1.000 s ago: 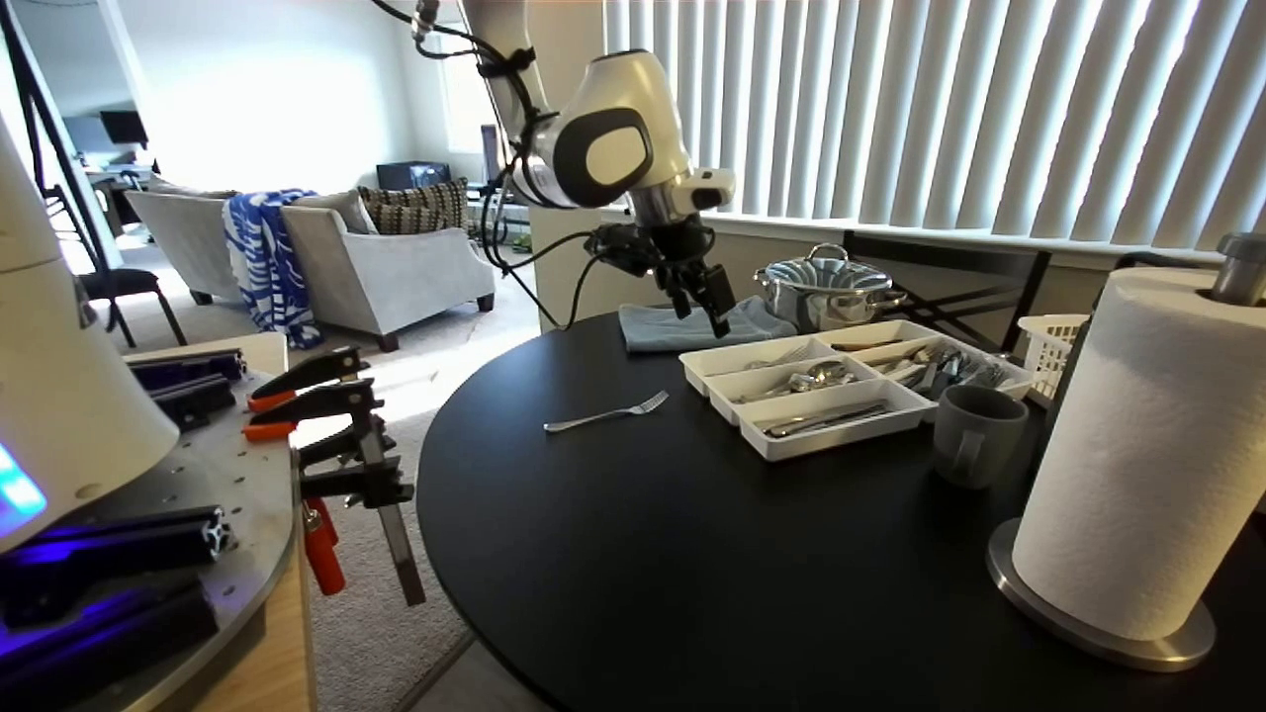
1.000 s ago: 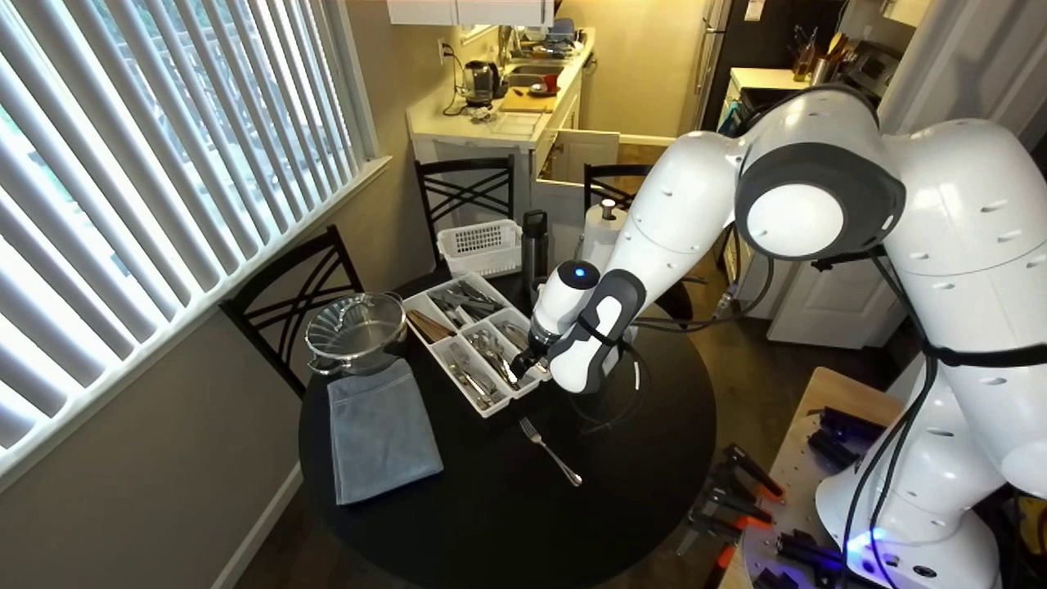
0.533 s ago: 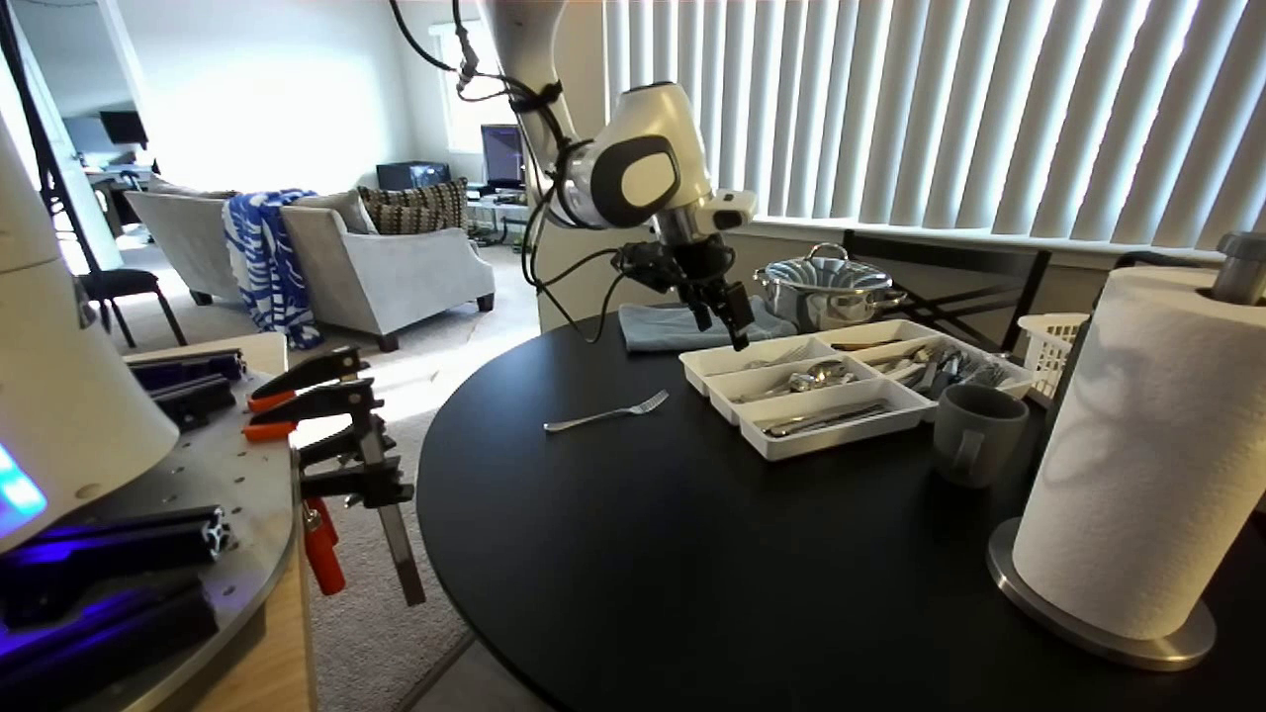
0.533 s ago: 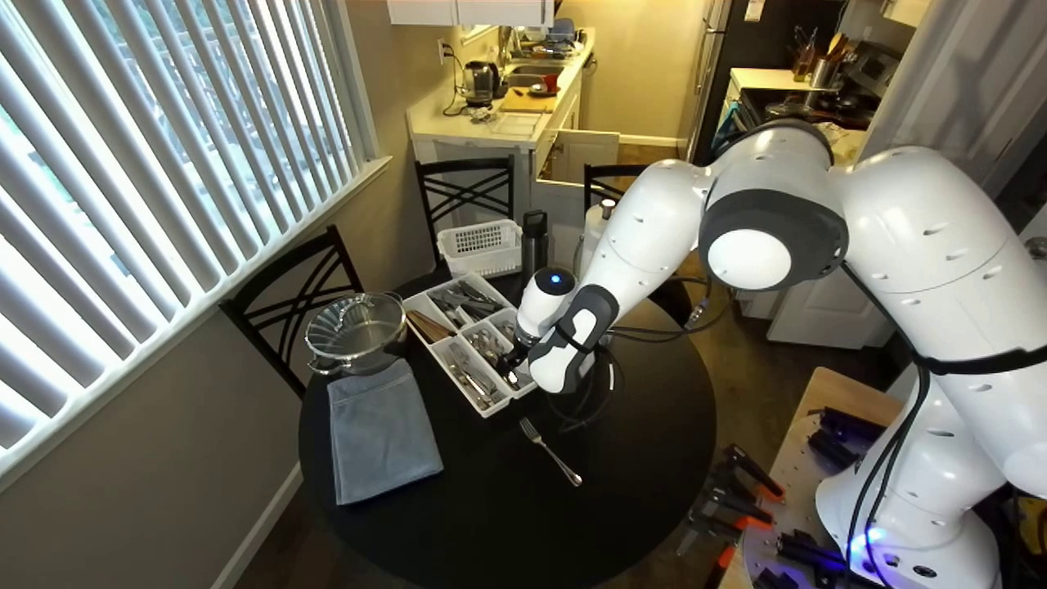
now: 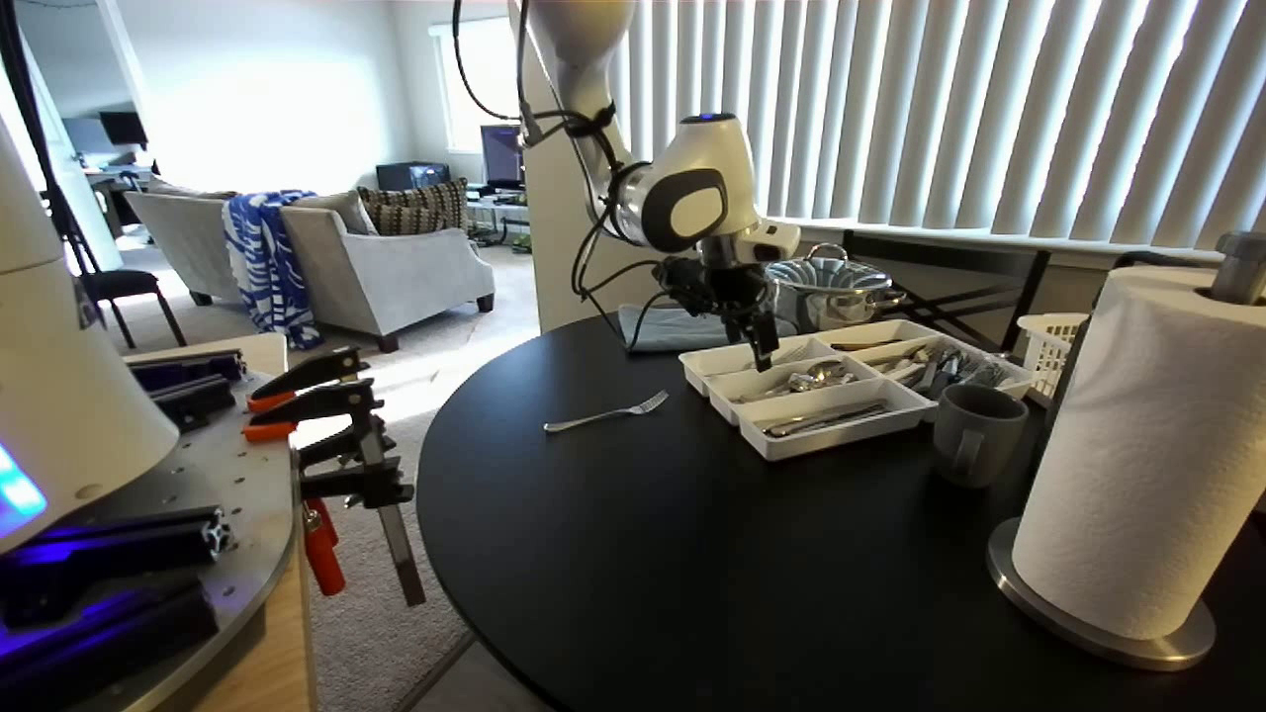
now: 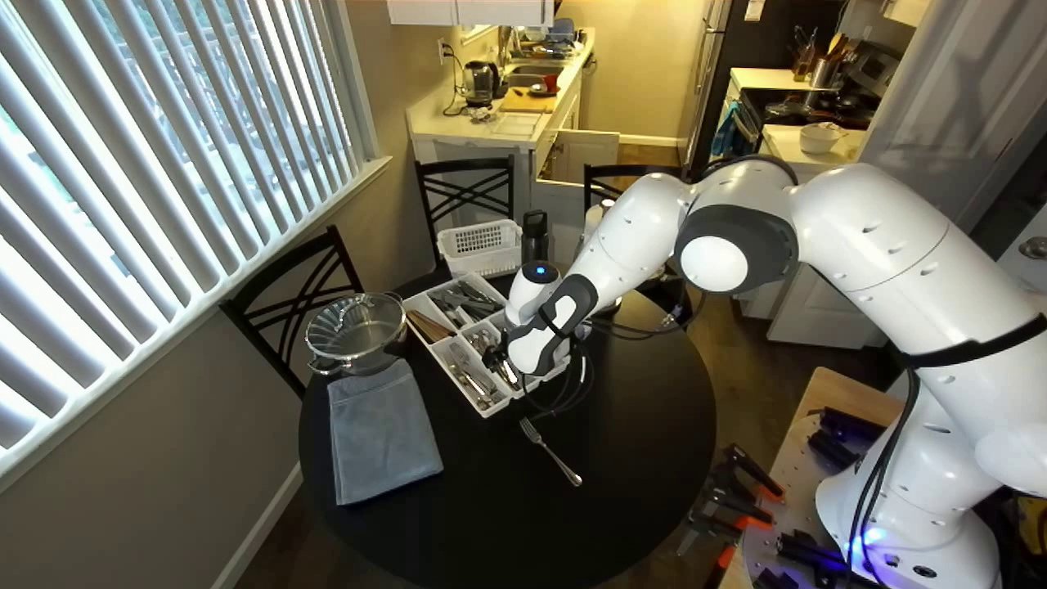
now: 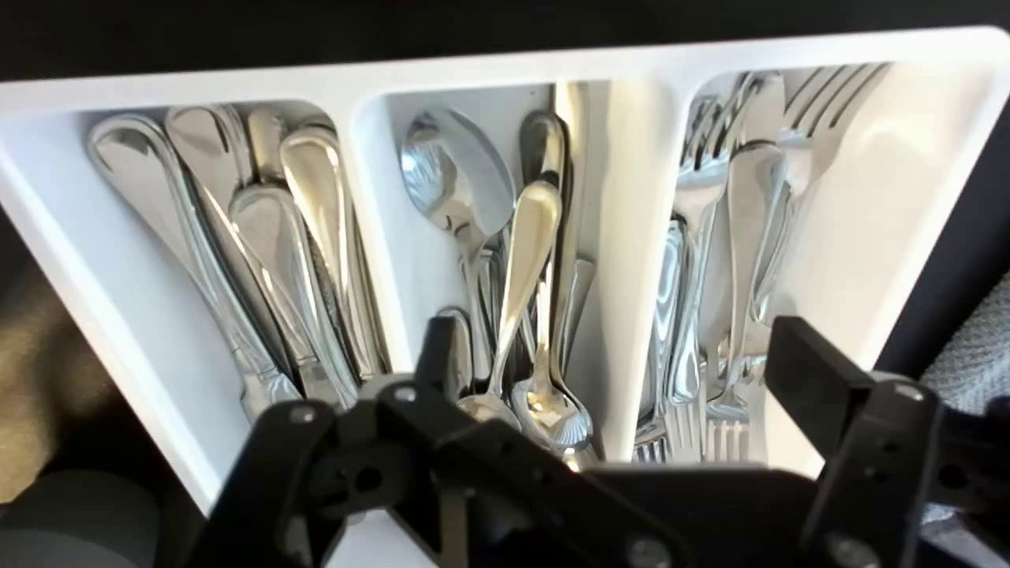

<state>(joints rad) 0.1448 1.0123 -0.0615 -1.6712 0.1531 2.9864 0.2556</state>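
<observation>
Left to right in the wrist view, you are observing metal handles, spoons and forks lying in separate compartments of a white tray on the black table. You are suspending the gripper over the tray, jaws wide apart, gripping nothing.

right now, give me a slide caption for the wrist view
Open gripper over a white divided tray of spoons, forks and other cutlery.
</observation>
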